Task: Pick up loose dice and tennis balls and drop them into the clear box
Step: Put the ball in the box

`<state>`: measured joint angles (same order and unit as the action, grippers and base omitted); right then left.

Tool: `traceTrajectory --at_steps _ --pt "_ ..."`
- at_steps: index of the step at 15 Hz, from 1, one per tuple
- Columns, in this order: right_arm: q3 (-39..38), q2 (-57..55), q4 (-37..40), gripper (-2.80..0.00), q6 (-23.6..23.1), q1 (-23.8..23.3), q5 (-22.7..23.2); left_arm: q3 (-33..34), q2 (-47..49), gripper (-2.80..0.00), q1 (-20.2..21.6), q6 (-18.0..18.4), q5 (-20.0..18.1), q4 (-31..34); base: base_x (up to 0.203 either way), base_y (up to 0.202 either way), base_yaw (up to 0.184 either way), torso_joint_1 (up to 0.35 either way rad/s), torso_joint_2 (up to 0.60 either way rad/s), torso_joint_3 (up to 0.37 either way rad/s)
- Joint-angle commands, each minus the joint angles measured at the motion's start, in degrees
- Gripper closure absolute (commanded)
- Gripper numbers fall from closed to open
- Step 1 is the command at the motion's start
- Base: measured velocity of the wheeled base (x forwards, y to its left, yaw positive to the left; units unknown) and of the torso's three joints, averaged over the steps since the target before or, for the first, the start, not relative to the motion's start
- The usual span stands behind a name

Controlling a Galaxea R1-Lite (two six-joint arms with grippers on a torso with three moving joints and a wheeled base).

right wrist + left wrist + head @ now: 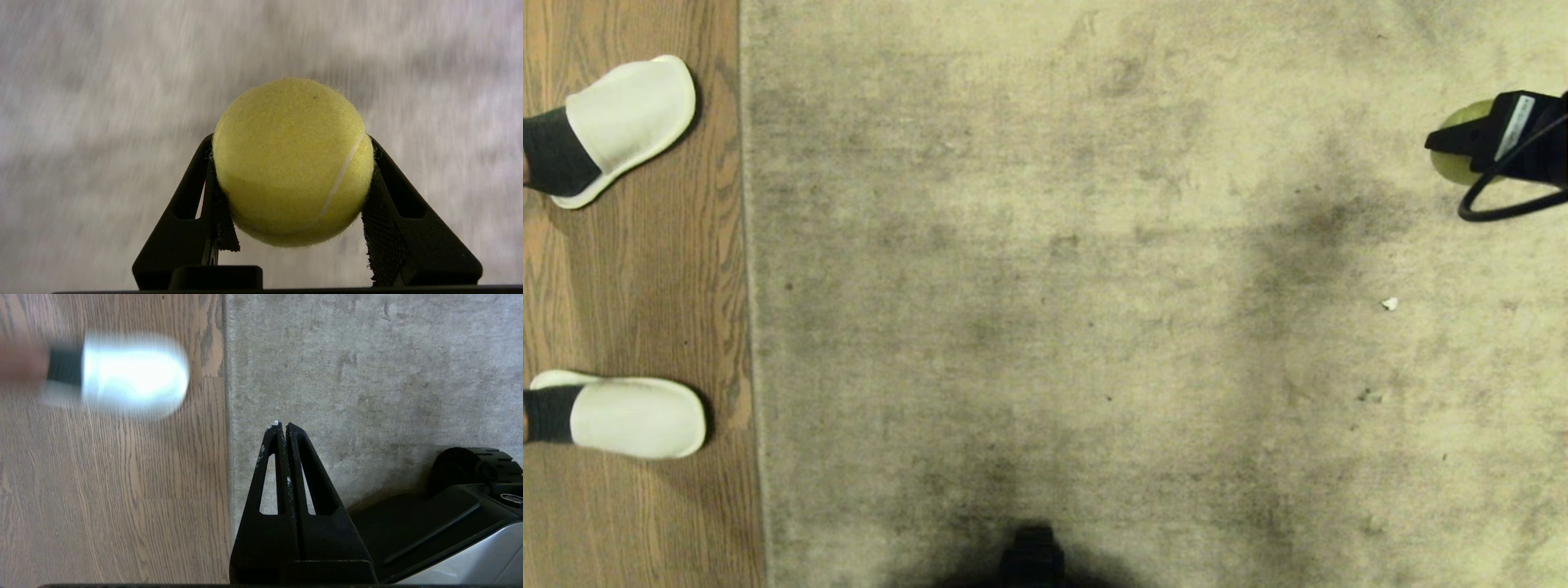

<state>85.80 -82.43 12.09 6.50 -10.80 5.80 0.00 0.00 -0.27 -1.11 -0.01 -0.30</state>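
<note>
Head view: the right gripper [1462,147] sits at the frame's right edge over the carpet [1054,286], the tennis ball [1454,143] mostly hidden behind it; no clear box is visible.

Left wrist view: the left gripper [282,425] is parked, fingers together.

Right wrist view: it alone shows the fingers clamped across the ball's sides. The rounded, fuzzy surface could slip during transport.

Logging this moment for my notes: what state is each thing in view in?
tennis ball: clamped in the right hand, off the carpet
right hand: shut on the ball
left hand: shut, empty, over the carpet edge
slippers: worn, on wood floor
</note>
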Motion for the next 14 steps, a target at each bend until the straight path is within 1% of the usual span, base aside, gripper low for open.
traceTrajectory --at_steps 1,6,9,12,14 --pt "-11.6 13.7 0.0 0.0 0.1 0.0 0.3 0.1 0.0 0.0 0.0 0.0 0.0 0.0 0.0 0.0 0.0 0.0 0.0 0.0" --pt "-30.6 32.8 -0.1 0.0 -0.2 0.0 0.5 0.1 0.0 0.0 -0.1 0.0 0.0 0.0 0.0 0.0 0.0 0.0 0.0 0.0" --pt "-43.4 43.1 -0.1 0.0 -0.7 0.1 1.1 0.1 0.0 0.0 0.0 0.0 0.0 0.0 0.0 0.0 0.0 0.0 0.0 0.0" --pt "-53.2 48.4 -0.2 0.0 -1.7 0.2 5.9 0.1 0.0 0.0 0.0 0.0 0.0 0.0 0.0 0.0 0.0 0.0 0.0 0.0" --pt "-59.0 50.0 -0.5 0.0 -3.6 0.2 7.1 0.1 0.0 0.0 0.0 0.0 0.0 0.0 0.0 0.0 0.0 0.0 0.0 0.0"
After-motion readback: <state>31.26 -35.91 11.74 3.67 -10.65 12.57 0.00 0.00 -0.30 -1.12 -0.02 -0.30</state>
